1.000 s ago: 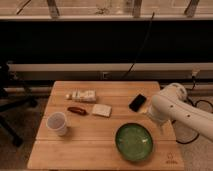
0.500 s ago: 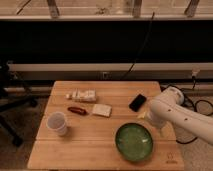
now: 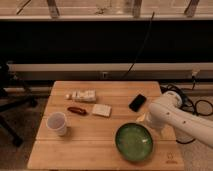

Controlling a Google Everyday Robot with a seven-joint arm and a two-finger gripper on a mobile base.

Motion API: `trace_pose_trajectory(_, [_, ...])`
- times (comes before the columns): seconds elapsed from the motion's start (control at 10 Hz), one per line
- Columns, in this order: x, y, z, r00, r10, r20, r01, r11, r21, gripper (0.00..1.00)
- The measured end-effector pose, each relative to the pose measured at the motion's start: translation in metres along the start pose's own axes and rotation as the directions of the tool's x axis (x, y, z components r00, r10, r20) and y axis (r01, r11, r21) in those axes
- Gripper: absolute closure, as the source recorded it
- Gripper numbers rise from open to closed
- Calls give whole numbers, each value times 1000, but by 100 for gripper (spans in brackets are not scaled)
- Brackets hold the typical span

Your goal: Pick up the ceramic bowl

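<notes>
The ceramic bowl (image 3: 133,142), wide, shallow and glossy green, stands on the wooden table (image 3: 90,150) at the front right. My white arm reaches in from the right. Its gripper (image 3: 145,121) is at the bowl's far right rim, just above it. The arm's bulk hides the gripper's end.
A white cup (image 3: 57,123) stands at the front left. A red-brown item (image 3: 76,110), a flat white packet (image 3: 101,110) and a white wrapped package (image 3: 83,95) lie mid-table. A black phone (image 3: 137,102) lies behind the bowl. A chair base (image 3: 12,107) is to the left, and cables (image 3: 192,102) are to the right.
My arm has moved left and down, bringing the gripper closer to the bowl's far right rim. The bowl and the other items have not moved.
</notes>
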Motion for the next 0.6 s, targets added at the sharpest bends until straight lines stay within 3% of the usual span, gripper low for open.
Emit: trace_pose_trajectory(0.6, [-7,4,14,997,-79,18,79,997,10,20])
